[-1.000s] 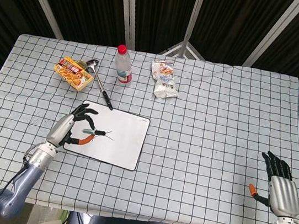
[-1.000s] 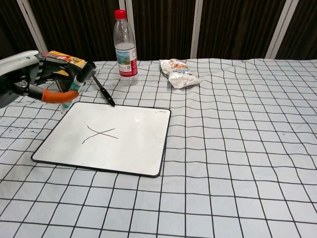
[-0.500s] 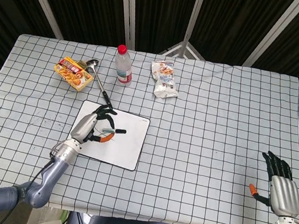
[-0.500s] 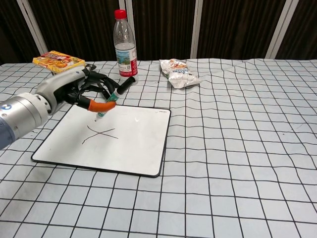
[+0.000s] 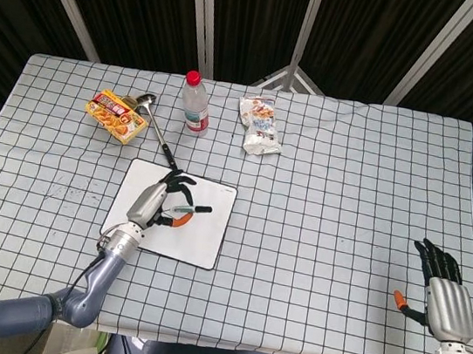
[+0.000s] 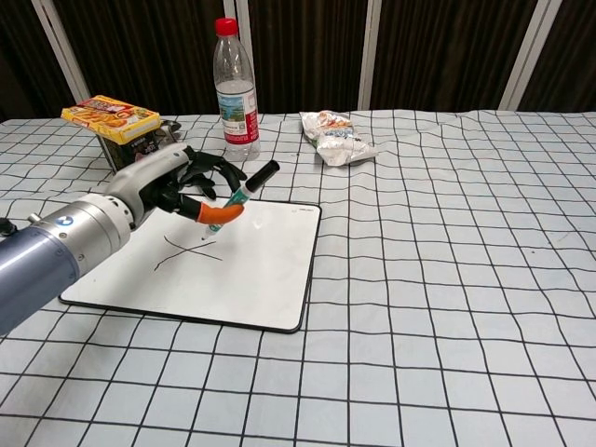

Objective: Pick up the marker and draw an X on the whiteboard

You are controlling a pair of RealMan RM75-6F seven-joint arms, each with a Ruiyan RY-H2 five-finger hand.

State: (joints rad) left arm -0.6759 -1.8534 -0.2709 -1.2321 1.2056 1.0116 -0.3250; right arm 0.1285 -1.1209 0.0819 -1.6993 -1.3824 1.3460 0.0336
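While the left hand pinches the marker between thumb and finger above the whiteboard, the marker lies tilted, its black cap end raised toward the far right and its tip pointing down near the drawn X; whether the tip touches the board cannot be told.

Whiteboard: white, black-rimmed, flat on the checked table, at the near left.

Right hand: seen in the head view only, at the near right edge of the table, fingers extended and apart, holding nothing.

Water bottle: clear, red cap, upright behind the whiteboard; label white with red and blue print, text too small to read.

Food box: yellow and orange, far left; printing not legible.

Snack packet: white, crumpled, right of the bottle; writing unreadable.

Spoon: the head view shows its metal bowl beside the box and its dark handle running toward the whiteboard's far corner; in the chest view the left hand covers most of it
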